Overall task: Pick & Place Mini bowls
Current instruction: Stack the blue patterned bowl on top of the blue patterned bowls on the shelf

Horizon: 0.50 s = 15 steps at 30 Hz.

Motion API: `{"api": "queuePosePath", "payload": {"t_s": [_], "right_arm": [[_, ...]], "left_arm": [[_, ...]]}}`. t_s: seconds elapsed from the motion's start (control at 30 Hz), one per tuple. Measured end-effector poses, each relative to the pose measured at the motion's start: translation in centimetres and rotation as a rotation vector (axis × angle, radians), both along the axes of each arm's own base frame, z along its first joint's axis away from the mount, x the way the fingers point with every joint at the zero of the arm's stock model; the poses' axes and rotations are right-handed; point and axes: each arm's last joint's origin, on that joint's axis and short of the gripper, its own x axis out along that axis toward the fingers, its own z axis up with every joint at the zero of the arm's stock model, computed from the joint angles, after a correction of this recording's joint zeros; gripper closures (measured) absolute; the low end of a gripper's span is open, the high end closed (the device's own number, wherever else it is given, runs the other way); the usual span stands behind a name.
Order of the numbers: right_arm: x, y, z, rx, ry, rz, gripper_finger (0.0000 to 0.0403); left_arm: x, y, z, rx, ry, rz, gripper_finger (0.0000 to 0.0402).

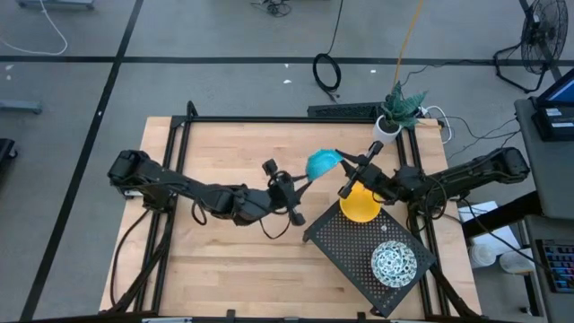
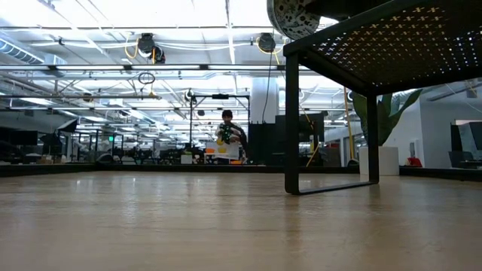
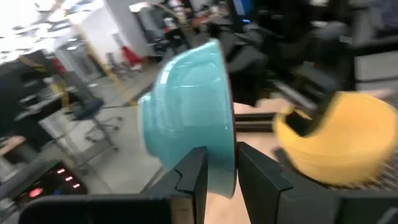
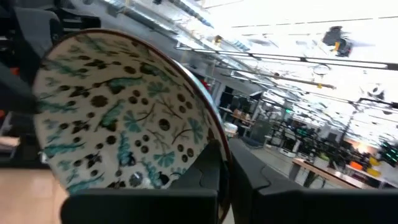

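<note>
Left gripper [image 1: 308,178] is over mid-table, fingers part open around the rim of a teal mini bowl [image 1: 323,164] held on edge in the air; the left wrist view shows its teal outside. Right gripper [image 1: 346,172] meets the same bowl from the other side. In the right wrist view I see the rim between its fingers, patterned inside facing the camera. A yellow mini bowl [image 1: 360,206] sits at the far corner of the black perforated rack [image 1: 345,242], and a patterned mini bowl [image 1: 393,263] rests further along the rack
</note>
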Motion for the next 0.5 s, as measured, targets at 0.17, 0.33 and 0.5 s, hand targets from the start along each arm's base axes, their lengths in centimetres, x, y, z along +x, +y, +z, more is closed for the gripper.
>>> {"api": "queuePosePath", "payload": {"t_s": [0.17, 0.33, 0.5], "right_arm": [[-0.2, 0.3, 0.0, -0.024, 0.024, 0.038, 0.0402], [-1.4, 1.3, 1.2, -0.035, -0.029, 0.084, 0.0402], [-2.7, 2.5, 2.3, -0.032, -0.062, 0.14, 0.0402]], "left_arm": [[-0.4, -1.3, -0.8, 0.004, 0.089, -0.084, 0.0317], [-1.6, -2.7, -1.3, 0.035, 0.206, -0.13, 0.0317], [-3.3, -3.4, -1.0, 0.012, 0.271, -0.147, 0.0316]]}}
